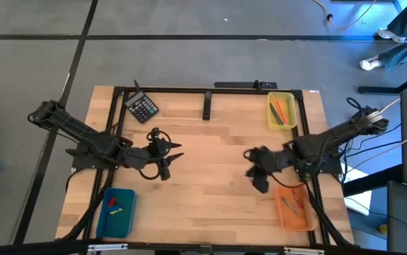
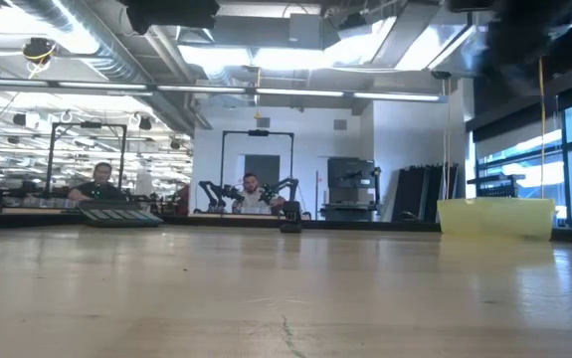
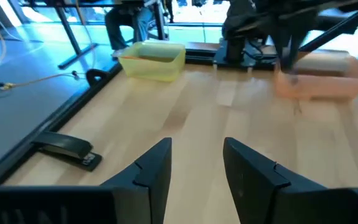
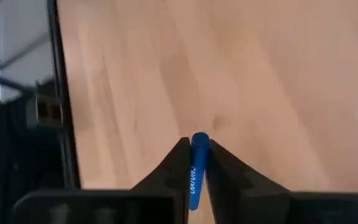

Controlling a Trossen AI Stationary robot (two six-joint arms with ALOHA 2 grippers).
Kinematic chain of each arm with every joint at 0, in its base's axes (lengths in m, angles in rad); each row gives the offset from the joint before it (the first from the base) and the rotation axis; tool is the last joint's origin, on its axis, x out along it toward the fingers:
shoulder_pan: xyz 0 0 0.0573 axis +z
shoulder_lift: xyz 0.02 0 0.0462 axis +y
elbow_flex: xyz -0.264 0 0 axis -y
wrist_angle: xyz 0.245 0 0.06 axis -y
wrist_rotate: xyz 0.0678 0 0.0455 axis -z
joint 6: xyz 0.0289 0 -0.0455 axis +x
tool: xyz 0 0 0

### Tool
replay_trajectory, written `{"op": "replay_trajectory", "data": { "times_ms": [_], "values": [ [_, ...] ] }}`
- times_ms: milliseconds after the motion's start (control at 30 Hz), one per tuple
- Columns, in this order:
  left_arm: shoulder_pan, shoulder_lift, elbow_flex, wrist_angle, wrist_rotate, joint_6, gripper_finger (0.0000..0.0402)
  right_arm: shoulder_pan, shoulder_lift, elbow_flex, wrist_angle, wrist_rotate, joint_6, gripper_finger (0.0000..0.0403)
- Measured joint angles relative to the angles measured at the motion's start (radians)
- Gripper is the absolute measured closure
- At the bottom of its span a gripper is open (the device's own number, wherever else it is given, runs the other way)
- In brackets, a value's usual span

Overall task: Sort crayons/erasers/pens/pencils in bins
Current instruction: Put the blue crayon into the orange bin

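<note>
Currently the right gripper [image 4: 196, 163] pinches a slim blue stick [image 4: 197, 168] between its fingertips, stick end poking out forward past the tips, white lettering along its side. In the high view this gripper [image 1: 258, 170] sits above bare wood just left of the orange bin [image 1: 294, 207], near the table's right side.

Left gripper [image 3: 196, 163] has fingers spread apart, nothing between them, only tabletop showing in the gap. High view puts it [image 1: 169, 157] left of centre, pointing toward the middle of the table [image 1: 210, 152].

Bins: yellow bin [image 1: 281, 112] at the far right corner holds orange, green and red crayons [image 1: 281, 111] lying lengthwise. The orange bin at the near right holds a few thin sticks, colours hard to tell. Teal-blue bin [image 1: 116, 212] at the near left holds small erasers [image 1: 113, 205], one red, one yellow-green, maybe a blue one.

A black calculator [image 1: 141, 108] lies at the far left corner, well apart from both grippers. A dark stapler-like object [image 3: 66, 149] lies near the table edge in the left wrist view.

Low view: the yellow bin [image 2: 495, 217] stands at the far right, people seated in the room behind [image 2: 254, 194].
</note>
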Motion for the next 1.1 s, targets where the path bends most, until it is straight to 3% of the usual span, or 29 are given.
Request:
{"op": "replay_trajectory", "data": {
  "times_ms": [267,533,800,1100],
  "values": [
    [0.003,-0.001,0.0,-0.015,-0.018,0.112,0.0265,0.285,0.001,0.053,-0.22,0.028,0.487,0.0361],
    [0.008,-0.001,0.0,-0.014,-0.018,0.133,0.0265,0.524,0.002,0.053,-0.303,-0.062,0.896,0.036],
    [0.008,-0.001,0.0,-0.014,-0.018,0.155,0.0265,0.626,0.002,0.053,-0.403,-0.063,1.103,0.036],
    [0.008,-0.001,0.0,-0.013,-0.008,0.155,0.0266,0.634,0.012,0.053,-0.46,-0.103,1.131,0.0345]
  ]
}}
